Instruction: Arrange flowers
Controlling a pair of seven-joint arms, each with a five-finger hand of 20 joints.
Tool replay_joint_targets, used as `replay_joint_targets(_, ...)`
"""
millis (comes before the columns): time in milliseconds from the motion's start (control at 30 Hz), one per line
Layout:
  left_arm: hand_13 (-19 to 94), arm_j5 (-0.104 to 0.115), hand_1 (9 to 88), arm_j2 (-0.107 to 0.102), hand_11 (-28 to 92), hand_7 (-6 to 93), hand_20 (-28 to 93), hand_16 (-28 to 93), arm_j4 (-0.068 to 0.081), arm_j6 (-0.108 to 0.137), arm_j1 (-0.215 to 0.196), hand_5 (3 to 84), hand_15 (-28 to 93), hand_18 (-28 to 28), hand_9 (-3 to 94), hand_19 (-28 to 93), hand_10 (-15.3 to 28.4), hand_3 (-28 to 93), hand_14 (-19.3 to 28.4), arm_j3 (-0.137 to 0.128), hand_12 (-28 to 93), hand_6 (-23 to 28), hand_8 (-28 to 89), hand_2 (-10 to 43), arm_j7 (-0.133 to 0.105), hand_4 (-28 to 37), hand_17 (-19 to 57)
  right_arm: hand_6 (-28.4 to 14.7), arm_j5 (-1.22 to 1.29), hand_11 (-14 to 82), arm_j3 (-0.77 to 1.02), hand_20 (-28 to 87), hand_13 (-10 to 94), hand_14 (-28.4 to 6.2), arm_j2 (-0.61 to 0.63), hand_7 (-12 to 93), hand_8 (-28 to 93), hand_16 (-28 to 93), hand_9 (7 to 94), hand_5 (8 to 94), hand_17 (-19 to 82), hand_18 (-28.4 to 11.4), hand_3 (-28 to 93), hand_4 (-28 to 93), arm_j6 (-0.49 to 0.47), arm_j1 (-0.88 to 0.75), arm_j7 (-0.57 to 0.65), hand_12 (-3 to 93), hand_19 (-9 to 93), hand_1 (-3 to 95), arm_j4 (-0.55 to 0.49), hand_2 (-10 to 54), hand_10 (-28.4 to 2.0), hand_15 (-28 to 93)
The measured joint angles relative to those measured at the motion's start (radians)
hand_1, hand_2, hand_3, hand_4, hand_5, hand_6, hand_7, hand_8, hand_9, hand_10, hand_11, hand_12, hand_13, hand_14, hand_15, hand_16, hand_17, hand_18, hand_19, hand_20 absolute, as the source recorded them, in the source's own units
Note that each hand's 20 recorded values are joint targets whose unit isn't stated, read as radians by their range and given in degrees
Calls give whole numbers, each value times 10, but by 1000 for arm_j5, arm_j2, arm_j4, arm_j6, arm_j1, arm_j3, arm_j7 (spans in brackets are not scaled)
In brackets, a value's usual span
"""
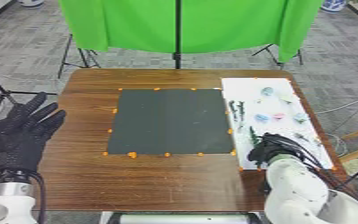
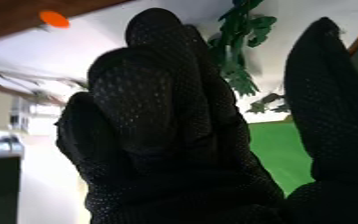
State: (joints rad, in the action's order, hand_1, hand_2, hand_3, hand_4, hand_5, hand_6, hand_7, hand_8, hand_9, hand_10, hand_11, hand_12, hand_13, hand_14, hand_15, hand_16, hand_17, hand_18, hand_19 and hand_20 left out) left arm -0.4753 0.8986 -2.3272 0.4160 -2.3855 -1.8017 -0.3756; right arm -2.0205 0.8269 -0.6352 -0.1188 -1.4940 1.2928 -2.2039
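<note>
Two hands are hovering on my feed. Right hand (image 1: 276, 146) is hanging at lower right of the head view, above the near part of the white board (image 1: 245, 86). I'm seeing its fingers curled, thumb standing apart. Leafy green stem (image 1: 254, 135) is lying on the board just beside that hand; in the wrist view it's appearing between thumb and fingers, partly behind a finger. Contact: I'm not able to tell. Two dark green stems (image 1: 237, 110) are lying farther up the board, near its inner edge. Pink flower (image 1: 278, 116) is sitting between blue flowers at right of frame. Left hand (image 1: 22, 134) is hanging at far left, fingers straight and spread. Dark mat (image 1: 171, 121) is lying mid-frame.
</note>
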Motion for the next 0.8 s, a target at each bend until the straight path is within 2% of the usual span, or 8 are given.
replay_joint_targets(100,243,0,203,-1,241,111,57,-87,0,0,0,380,457,225,326,579,191,774,259,0,96,100,-83,82,0,-283,-74,-80,-90,416,-95,363,828,-102,7,299,-86,159,829,758,582,-179,690,-218,40,50,0,204,932,393,33,-95,-168,647)
replay_joint_targets(200,243,1,202,-1,242,111,57,-87,0,0,-1,380,457,225,326,580,192,775,259,0,97,101,-83,82,0,-283,-74,-79,-119,409,-117,363,830,-101,7,289,-87,162,836,767,582,-178,697,-225,57,58,1,203,932,405,44,-95,-165,644)
replay_joint_targets(233,243,1,203,-1,242,111,57,-87,0,0,-1,380,457,225,326,579,191,774,259,-1,97,101,-83,82,0,-283,-74,-77,-118,406,-117,363,831,-101,7,283,-54,162,840,771,586,-175,697,-232,57,58,2,203,932,414,44,-95,-163,642)
replay_joint_targets(267,243,1,203,-1,242,111,57,-87,0,0,-2,380,457,225,325,580,191,774,259,-1,97,101,-83,82,0,-283,-74,-75,-118,400,-119,365,834,-99,7,267,34,164,847,775,589,-171,693,-244,56,59,2,203,932,430,45,-95,-160,640)
replay_joint_targets(333,243,1,203,-1,242,110,56,-87,0,0,-3,380,457,225,325,579,191,773,259,-2,97,101,-83,83,0,-283,-74,-71,-117,395,-129,370,845,-91,7,261,133,167,861,788,592,-169,663,-257,53,70,4,208,932,500,49,-95,-151,633)
replay_joint_targets(433,243,2,203,0,241,111,56,-87,0,0,-4,379,457,225,325,580,192,773,259,-3,97,100,-83,83,0,-283,-74,-52,-118,367,-152,398,867,-77,6,253,164,181,890,822,592,-171,683,-279,53,93,2,244,932,566,60,-95,-129,619)
replay_joint_targets(633,243,3,203,0,242,112,56,-87,-1,0,-7,379,457,225,325,579,191,774,258,-7,97,100,-83,82,-1,-283,-74,-47,-138,367,-160,447,877,-69,5,264,195,191,902,829,597,-172,705,-282,65,92,-23,258,932,580,65,-95,-125,626)
replay_joint_targets(800,242,3,203,0,242,112,56,-87,-4,0,-14,380,458,225,325,579,191,774,259,-22,97,101,-84,82,-2,-283,-74,-51,-169,399,-144,475,881,-68,11,271,230,196,898,830,604,-172,732,-282,144,51,-39,255,932,573,62,-95,-120,650)
